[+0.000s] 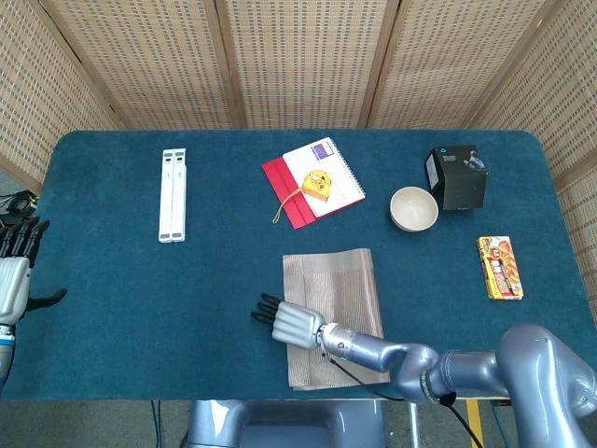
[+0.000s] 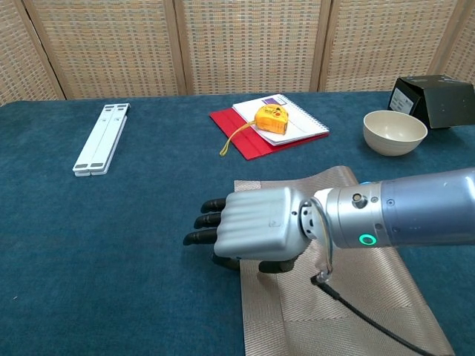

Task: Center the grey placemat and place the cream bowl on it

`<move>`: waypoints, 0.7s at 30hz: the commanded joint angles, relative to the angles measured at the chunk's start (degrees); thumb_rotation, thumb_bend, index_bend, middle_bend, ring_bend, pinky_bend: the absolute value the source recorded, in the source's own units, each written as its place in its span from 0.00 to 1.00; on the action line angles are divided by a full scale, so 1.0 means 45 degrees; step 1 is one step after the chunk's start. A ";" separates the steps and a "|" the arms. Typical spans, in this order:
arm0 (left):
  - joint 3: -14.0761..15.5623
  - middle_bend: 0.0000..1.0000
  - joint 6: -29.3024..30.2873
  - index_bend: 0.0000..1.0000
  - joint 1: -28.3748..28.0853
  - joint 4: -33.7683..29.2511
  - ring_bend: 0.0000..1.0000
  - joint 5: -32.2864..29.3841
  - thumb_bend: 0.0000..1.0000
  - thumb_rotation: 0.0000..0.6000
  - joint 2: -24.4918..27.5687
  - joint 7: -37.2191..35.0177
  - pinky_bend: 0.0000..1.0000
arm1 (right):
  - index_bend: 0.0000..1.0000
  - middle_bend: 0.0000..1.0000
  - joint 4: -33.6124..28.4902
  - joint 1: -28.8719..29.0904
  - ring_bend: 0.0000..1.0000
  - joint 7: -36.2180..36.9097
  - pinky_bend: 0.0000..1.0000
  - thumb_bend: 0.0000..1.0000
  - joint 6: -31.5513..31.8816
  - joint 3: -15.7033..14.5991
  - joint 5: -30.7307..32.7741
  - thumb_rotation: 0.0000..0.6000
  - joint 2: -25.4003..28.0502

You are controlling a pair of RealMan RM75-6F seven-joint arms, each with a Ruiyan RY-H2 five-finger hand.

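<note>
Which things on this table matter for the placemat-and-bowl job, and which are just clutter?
For the job:
grey placemat
cream bowl
right hand, at the placemat's left edge

Lying about:
white folding stand
red folder
notebook
yellow tape measure
black box
snack pack

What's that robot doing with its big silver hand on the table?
The robot's right hand is lying palm down on the left edge of the grey placemat, with its dark fingers reaching out over the blue table. It looks like it is sliding the mat into place. The cream bowl still sits off to the right, next to a black box, so it has not been put on the mat yet. The left hand is at the far left edge, holding nothing.
</note>
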 commanded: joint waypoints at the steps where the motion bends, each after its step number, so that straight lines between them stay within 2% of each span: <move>1: 0.0005 0.00 0.0029 0.00 0.0012 -0.0016 0.00 0.0020 0.00 1.00 0.0005 -0.0002 0.00 | 0.56 0.00 -0.0216 -0.0111 0.00 -0.0217 0.00 0.59 0.0068 -0.0031 0.0189 1.00 0.0253; 12: 0.0069 0.00 0.0156 0.00 0.0070 -0.0115 0.00 0.0189 0.00 1.00 0.0027 -0.0007 0.00 | 0.59 0.00 -0.1230 -0.0543 0.00 -0.0777 0.00 0.59 0.0539 -0.0362 0.0417 1.00 0.1499; 21: 0.0126 0.00 0.0249 0.00 0.0139 -0.0183 0.00 0.0330 0.00 1.00 0.0073 -0.0086 0.00 | 0.68 0.00 -0.1184 -0.0903 0.00 0.0057 0.00 0.60 0.0946 -0.0691 -0.0057 1.00 0.1776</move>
